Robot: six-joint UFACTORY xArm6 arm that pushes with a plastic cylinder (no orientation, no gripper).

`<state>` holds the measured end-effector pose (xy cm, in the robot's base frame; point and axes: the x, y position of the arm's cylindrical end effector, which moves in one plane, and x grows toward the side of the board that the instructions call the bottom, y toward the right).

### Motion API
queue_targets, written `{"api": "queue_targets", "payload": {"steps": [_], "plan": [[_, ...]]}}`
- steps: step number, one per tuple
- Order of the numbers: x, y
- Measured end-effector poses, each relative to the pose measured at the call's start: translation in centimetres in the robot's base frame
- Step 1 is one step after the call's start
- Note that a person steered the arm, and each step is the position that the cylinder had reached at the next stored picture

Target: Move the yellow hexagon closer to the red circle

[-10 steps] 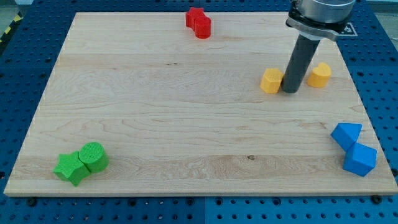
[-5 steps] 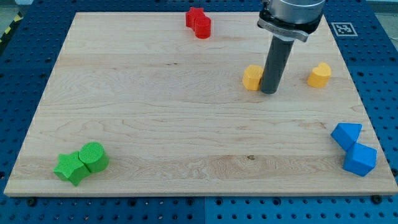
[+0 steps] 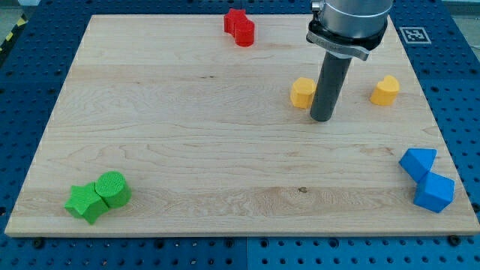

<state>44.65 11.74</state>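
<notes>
1. The yellow hexagon sits right of the bench centre, the red circle at the top edge.
2. No claw here: my tip rests just right of the hexagon, below it.
3. An off-centre push could spin it away sideways.

You could not see the arm above its grey collar; the view's top edge cut it off. The rod hid the right side of the yellow hexagon, so contact there could not be told. The red circle covered part of the red block behind it
</notes>
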Motion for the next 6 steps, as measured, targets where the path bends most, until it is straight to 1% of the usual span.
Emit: {"api": "queue_targets", "payload": {"steps": [1, 2, 6], "plan": [[-1.0, -1.2], [-2.9, -1.7], [-12.6, -3.4]]}}
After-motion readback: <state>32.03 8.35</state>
